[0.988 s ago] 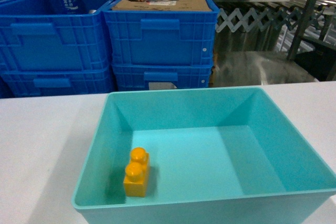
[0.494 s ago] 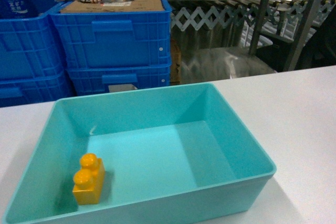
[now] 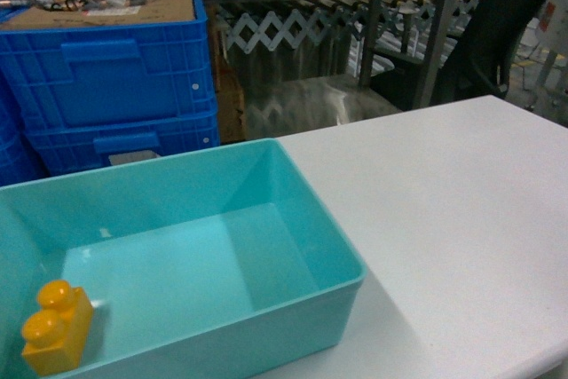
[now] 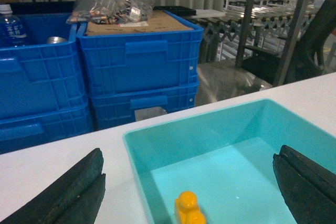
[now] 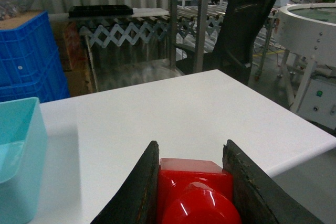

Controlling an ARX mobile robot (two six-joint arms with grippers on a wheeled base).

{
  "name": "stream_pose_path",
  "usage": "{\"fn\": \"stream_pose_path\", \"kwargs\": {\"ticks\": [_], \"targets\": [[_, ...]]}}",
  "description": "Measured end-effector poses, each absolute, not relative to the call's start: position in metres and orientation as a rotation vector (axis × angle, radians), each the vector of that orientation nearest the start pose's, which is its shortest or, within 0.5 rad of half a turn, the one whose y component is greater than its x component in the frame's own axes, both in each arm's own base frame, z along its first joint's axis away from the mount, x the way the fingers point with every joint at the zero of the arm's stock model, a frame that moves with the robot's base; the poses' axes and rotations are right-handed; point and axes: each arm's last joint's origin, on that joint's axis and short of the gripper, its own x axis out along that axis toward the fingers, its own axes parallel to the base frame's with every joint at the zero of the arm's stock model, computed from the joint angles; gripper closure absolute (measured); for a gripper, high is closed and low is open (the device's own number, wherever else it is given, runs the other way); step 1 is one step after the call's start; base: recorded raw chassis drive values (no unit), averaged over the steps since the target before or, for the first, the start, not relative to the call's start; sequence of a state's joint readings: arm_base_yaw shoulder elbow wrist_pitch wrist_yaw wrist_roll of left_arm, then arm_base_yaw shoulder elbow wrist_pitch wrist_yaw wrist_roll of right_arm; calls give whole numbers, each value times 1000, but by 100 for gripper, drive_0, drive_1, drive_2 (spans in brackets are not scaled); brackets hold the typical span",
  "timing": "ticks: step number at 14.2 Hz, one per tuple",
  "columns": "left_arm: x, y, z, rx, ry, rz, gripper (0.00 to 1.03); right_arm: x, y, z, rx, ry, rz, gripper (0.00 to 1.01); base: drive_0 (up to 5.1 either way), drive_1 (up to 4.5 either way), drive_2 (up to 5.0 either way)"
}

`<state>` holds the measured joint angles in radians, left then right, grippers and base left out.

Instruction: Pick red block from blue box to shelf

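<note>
The red block [image 5: 194,190], glossy with a round stud facing the camera, sits clamped between the dark fingers of my right gripper [image 5: 191,149]. That gripper is shut on it and hangs over the white table [image 5: 173,103], to the right of the blue box [image 5: 18,140]. My left gripper [image 4: 190,153] is wide open above the blue box [image 4: 210,135], its fingers spread to either side. The blue box [image 3: 142,201] holds only a yellow two-stud brick [image 3: 55,326]. The shelf [image 3: 441,33] stands behind the table's far right. Neither gripper shows in the head view.
Stacked dark blue crates [image 3: 106,77] stand behind the box, one topped with cardboard and bagged parts. A black chair [image 3: 497,33] sits by the shelf posts. A round white machine [image 5: 310,24] is off the table's right edge. A water bottle [image 4: 10,24] stands in the left crate.
The head view has swung to the right: the box and crates have slid to the left of the picture, and the shelf posts, the chair and more bare table have come in.
</note>
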<state>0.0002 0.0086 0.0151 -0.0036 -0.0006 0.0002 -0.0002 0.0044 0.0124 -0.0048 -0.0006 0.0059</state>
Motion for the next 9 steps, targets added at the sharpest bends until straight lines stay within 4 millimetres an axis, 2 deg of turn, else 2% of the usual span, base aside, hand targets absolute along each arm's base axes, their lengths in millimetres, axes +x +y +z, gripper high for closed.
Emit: {"fn": "stream_pose_path", "kwargs": {"ticks": [9], "targets": [[97, 0, 168, 0, -3, 0, 5, 97, 0, 167, 6, -3, 0, 72, -155, -155, -155]]}}
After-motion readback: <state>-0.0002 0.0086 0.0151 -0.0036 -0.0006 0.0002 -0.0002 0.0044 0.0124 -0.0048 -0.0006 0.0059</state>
